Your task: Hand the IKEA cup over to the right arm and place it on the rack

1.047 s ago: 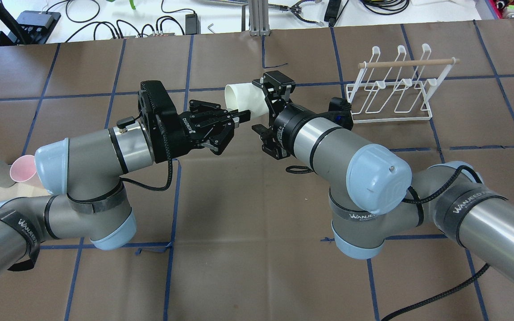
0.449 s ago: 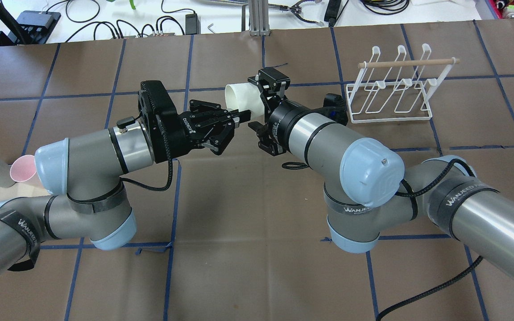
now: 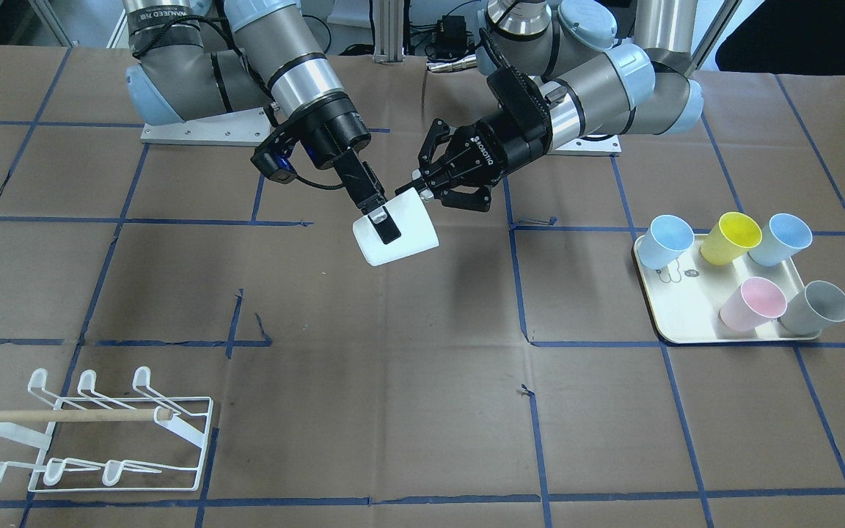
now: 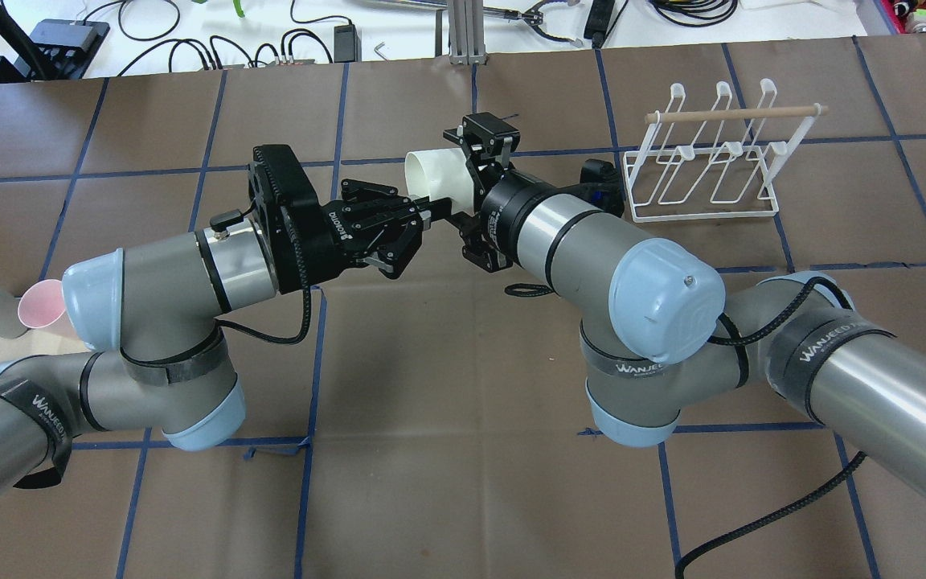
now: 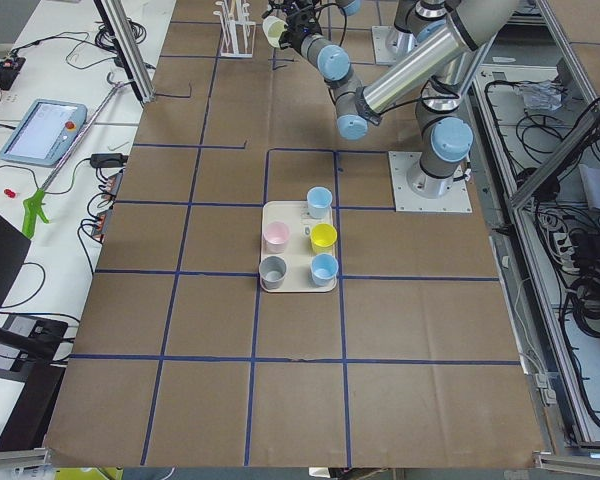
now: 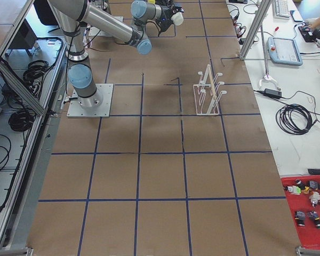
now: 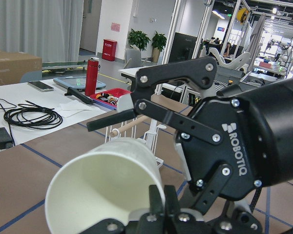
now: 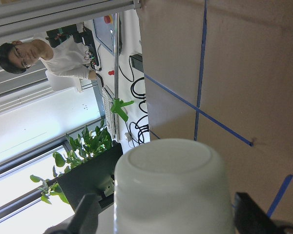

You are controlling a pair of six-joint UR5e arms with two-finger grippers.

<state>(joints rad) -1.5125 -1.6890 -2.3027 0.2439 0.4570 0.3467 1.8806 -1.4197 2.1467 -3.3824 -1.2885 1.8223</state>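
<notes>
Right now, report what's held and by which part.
Left gripper pinches the white tapered cup by its rim; the open right gripper only straddles its base.

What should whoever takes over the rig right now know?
Left pincer: shut on the rim of the white cup, holding it on its side in mid-air between the arms.
Right pincer: open, fingers either side of the cup's body near its base. The wrist view shows a gap, so likely not clamped.
Rack: on the right arm's side, no cup on it.
Done: cup lifted and presented for handover.
Left: close right, release left, carry the cup to the rack, set it on a prong.
</notes>
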